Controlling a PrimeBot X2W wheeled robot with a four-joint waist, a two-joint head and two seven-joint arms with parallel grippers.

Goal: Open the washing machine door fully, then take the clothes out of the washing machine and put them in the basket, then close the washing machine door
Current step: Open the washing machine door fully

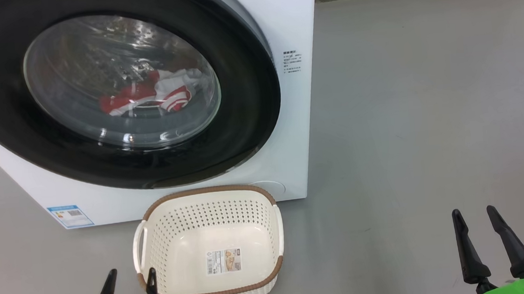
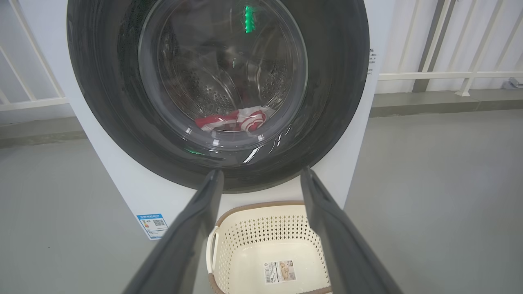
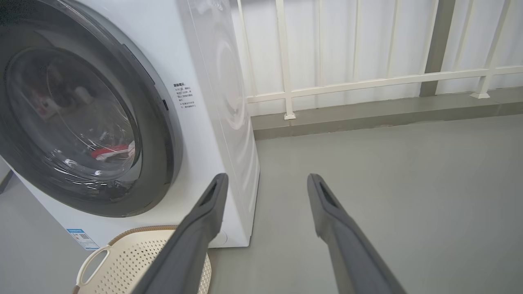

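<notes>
Both jaws wide; door (image 1: 248, 96) closed

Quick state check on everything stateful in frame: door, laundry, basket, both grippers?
washing machine door: shut against the washing machine.
clothes: inside, lying low behind the door.
basket: upright on the floor, empty.
left gripper: open, holding nothing.
right gripper: open, holding nothing.
</notes>
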